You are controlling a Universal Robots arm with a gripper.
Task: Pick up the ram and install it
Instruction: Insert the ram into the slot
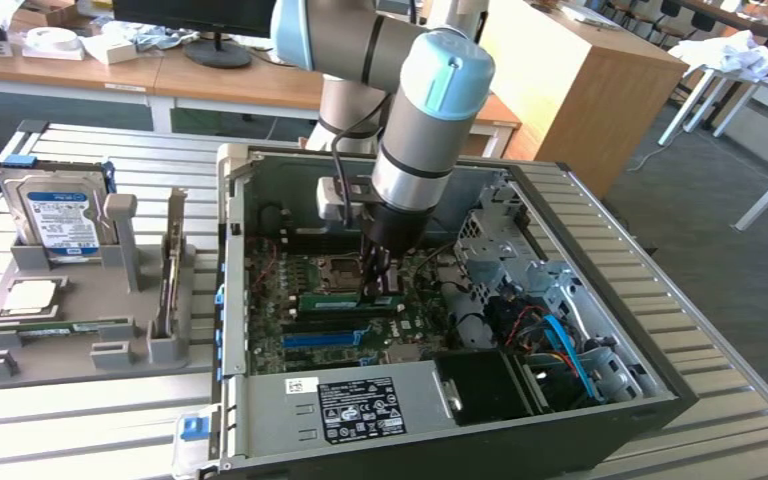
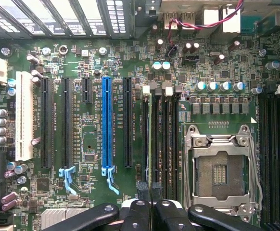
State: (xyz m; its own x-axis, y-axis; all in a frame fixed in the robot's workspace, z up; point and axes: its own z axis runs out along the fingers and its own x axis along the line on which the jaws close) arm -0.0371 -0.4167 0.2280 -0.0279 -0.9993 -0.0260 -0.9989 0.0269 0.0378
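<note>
My gripper (image 1: 383,288) is lowered inside the open computer case (image 1: 598,400), down at the motherboard (image 1: 317,335). The ram (image 1: 337,298), a narrow green stick, lies level under the fingertips beside the empty processor socket (image 1: 340,270). In the wrist view the ram (image 2: 151,139) shows edge-on as a thin pale line running along the dark memory slots (image 2: 166,139), next to the processor socket (image 2: 222,168). The black fingers (image 2: 141,214) stand close together on its near end, so the gripper (image 2: 152,211) is shut on the ram.
A grey holder tray (image 1: 91,290) on the exterior view's left carries the blue-labelled hard drive (image 1: 61,215), a square silver processor chip (image 1: 31,296), an upright card (image 1: 171,275) and a green strip (image 1: 71,328). Cables (image 1: 558,335) and a drive cage (image 1: 504,230) crowd the case's right side.
</note>
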